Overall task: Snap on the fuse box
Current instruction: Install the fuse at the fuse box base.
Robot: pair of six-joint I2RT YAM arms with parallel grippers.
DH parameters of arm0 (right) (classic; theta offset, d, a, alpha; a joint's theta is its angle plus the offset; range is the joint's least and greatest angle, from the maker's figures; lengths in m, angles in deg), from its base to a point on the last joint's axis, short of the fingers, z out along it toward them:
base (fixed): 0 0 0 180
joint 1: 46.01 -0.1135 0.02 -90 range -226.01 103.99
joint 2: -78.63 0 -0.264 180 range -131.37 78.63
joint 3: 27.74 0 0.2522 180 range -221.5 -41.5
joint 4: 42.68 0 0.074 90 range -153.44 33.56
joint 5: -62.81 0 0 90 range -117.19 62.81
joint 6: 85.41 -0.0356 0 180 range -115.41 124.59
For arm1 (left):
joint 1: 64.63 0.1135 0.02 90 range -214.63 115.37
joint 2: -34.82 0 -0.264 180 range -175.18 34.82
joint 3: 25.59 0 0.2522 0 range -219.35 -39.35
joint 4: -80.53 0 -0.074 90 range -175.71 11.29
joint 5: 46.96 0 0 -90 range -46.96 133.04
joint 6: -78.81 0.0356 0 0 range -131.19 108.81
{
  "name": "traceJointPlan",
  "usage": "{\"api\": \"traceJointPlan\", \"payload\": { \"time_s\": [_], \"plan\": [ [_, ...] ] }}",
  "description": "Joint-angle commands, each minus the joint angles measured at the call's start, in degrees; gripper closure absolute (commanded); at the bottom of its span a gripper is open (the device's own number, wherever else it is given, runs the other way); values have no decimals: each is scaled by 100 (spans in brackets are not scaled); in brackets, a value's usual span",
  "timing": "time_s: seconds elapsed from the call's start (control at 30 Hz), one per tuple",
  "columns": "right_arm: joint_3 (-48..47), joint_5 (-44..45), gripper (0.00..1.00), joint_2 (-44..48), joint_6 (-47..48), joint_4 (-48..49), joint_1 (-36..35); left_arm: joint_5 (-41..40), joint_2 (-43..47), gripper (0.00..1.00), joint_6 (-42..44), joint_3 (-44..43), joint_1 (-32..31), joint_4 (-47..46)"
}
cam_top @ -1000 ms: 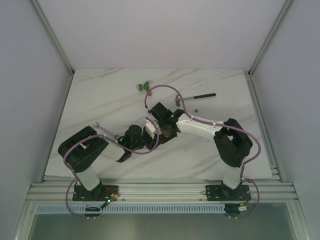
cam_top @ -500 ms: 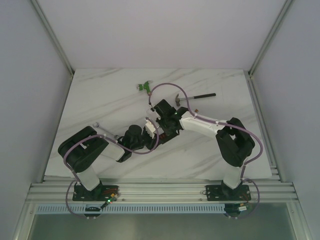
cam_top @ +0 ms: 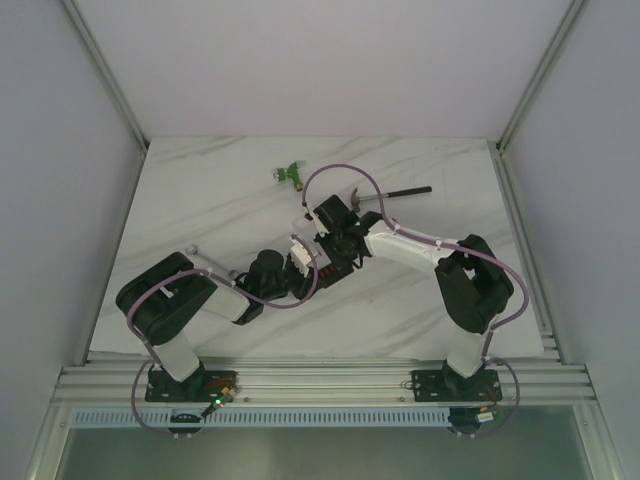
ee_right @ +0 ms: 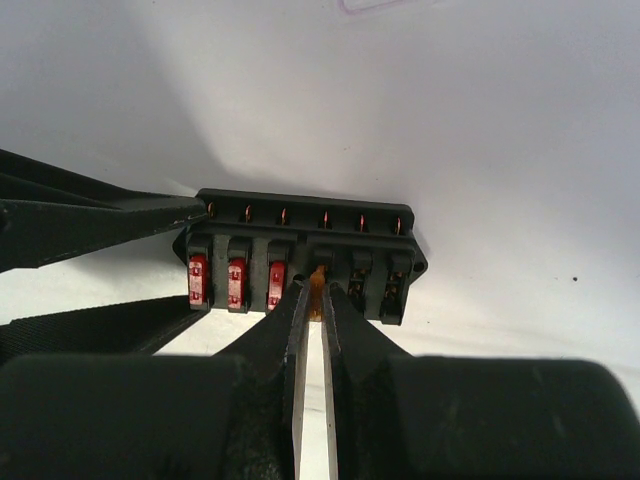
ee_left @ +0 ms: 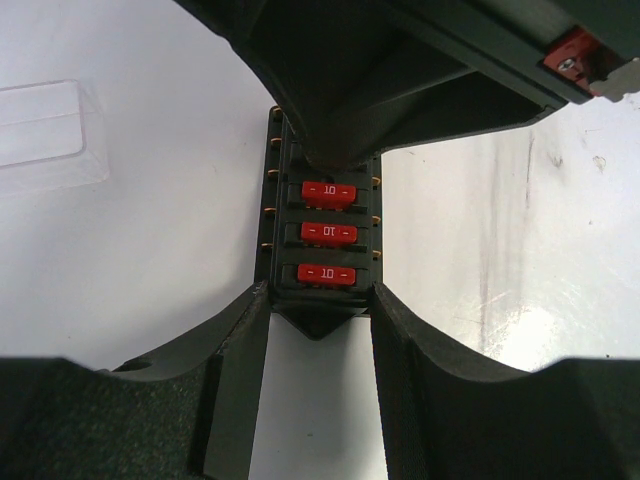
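While left pincer (ee_left: 318,300) clamps fuse box (ee_left: 327,235), right pincer (ee_right: 313,300) holds fuse (ee_right: 317,281) against it.

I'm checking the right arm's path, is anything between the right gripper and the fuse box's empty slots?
Nothing visible does. The right gripper, shut on a small orange fuse, sits right at the fourth slot of the fuse box. The left gripper clamps the end by the red fuses, off to the side.

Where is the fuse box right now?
Mid-table: the left wrist view shows the fuse box clamped between the left fingers, the right gripper pinching an orange fuse at its middle.
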Motion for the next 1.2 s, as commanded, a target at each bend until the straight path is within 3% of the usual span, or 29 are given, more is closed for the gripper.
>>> {"api": "traceJointPlan", "payload": {
  "time_s": [0.0,1.17],
  "plan": [
    [358,173,100,-219,176,-425,144,42,-115,68,15,-56,0,211],
    [879,378,100,-474,371,-870,113,42,-156,73,-160,-3,107,77]
  ]
}}
